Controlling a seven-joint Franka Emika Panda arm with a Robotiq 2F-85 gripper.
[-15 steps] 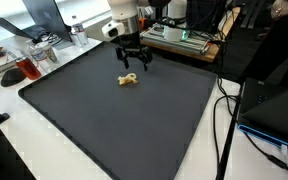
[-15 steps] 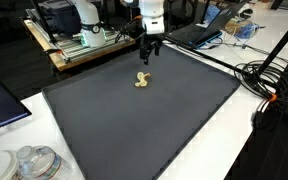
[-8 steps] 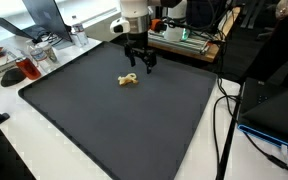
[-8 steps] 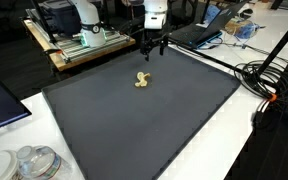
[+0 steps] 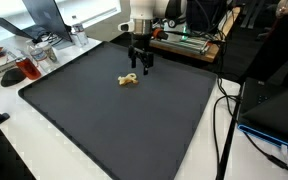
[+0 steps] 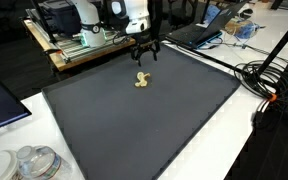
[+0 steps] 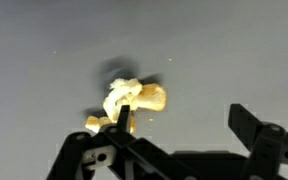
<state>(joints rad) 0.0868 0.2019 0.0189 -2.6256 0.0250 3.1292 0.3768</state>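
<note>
A small pale yellow, lumpy object (image 5: 129, 80) (image 6: 142, 80) lies on the dark grey mat (image 5: 124, 120) (image 6: 144, 125), toward its far side. My gripper (image 5: 141, 64) (image 6: 145, 57) hangs open just above the mat, a little behind and beside the object, not touching it. In the wrist view the yellow object (image 7: 134, 100) sits left of centre, by the left finger (image 7: 121, 118); the gripper (image 7: 184, 125) has only bare mat between its fingers.
A wooden board with electronics (image 5: 184, 40) (image 6: 79, 45) stands behind the mat. Glass items and a red thing (image 5: 24, 68) sit on the white table; a clear container (image 6: 34, 163) is near a corner. Cables (image 5: 224, 120) (image 6: 269, 80) and a laptop (image 6: 209, 25) lie alongside.
The arm has come down a little and the wrist has turned, so the gripper now hangs slightly closer to the yellow object. The object has not moved.
</note>
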